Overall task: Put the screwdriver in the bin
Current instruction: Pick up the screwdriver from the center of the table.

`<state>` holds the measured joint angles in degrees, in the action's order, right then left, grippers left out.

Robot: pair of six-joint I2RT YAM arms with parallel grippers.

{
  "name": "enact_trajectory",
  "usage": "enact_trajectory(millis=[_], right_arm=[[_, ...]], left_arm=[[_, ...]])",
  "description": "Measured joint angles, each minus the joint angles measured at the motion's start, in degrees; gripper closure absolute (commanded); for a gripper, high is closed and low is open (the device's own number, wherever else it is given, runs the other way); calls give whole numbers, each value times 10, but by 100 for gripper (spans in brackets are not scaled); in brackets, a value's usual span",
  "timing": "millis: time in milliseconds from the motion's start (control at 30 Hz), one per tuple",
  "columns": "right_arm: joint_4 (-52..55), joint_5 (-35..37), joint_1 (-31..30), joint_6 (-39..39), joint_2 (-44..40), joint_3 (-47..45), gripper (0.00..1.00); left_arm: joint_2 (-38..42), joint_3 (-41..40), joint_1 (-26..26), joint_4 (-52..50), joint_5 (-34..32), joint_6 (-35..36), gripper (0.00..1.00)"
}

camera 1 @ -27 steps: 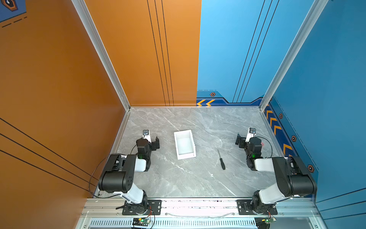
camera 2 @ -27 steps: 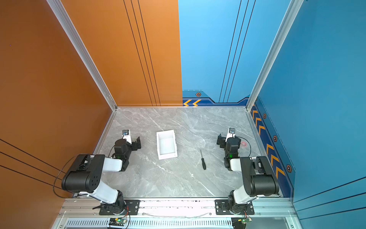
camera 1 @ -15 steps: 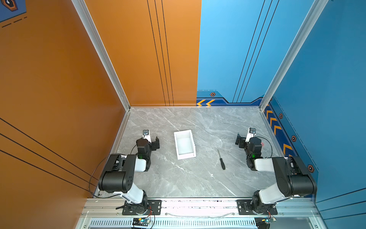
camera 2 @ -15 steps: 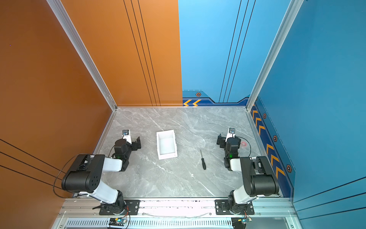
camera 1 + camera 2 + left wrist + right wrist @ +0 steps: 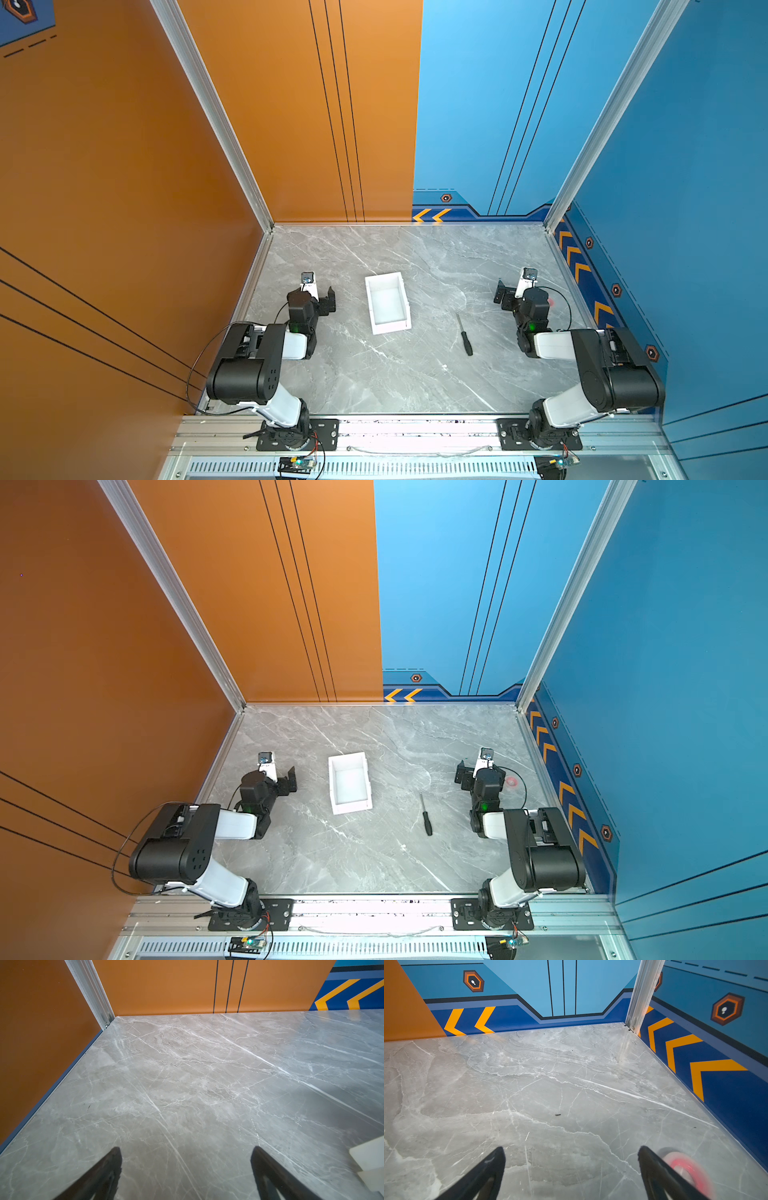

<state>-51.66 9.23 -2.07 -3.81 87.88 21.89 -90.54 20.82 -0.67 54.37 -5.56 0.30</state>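
Both top views alone show the slim black-handled screwdriver (image 5: 464, 336) (image 5: 425, 814) lying on the grey marble tabletop (image 5: 415, 374), beside the white rectangular plastic bin (image 5: 392, 327) (image 5: 351, 808). Left gripper (image 5: 186, 1153) and right gripper (image 5: 572, 1153): jaws apart, empty. An orange wall (image 5: 124, 166) and a blue wall (image 5: 685, 166) enclose the surface.

On my left wrist camera only a blurred white corner of the bin (image 5: 368, 1156) shows, cut off by the frame edge, and the left fingers (image 5: 108, 1169) run out of frame too. On my right wrist camera a red ring (image 5: 683, 1165) is smeared and half hidden behind one of the right fingers (image 5: 658, 1174). In both top views the tip of the screwdriver (image 5: 464, 336) (image 5: 425, 815) is too small for me to make out.
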Motion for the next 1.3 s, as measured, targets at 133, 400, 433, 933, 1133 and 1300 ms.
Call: enact_trajectory(millis=[133,400,433,933,1133,1300], right_arm=[[0,0,0,0,0,0,0],[109,42,-18,0,-27,42,0],[136,49,-21,0,-37,59,0],[586,92,-87,-152,-220,264,0],[739,88,-172,-221,-286,264,14],[824,54,-224,-282,-279,252,22]], left_arm=[[0,0,-1,-1,4,3,2],[38,-2,-16,-22,21,21,2],[53,-2,-17,-30,25,22,2],[174,282,-51,-556,17,76,2],[172,455,-57,-822,55,81,1],[173,509,-62,-949,130,84,1]])
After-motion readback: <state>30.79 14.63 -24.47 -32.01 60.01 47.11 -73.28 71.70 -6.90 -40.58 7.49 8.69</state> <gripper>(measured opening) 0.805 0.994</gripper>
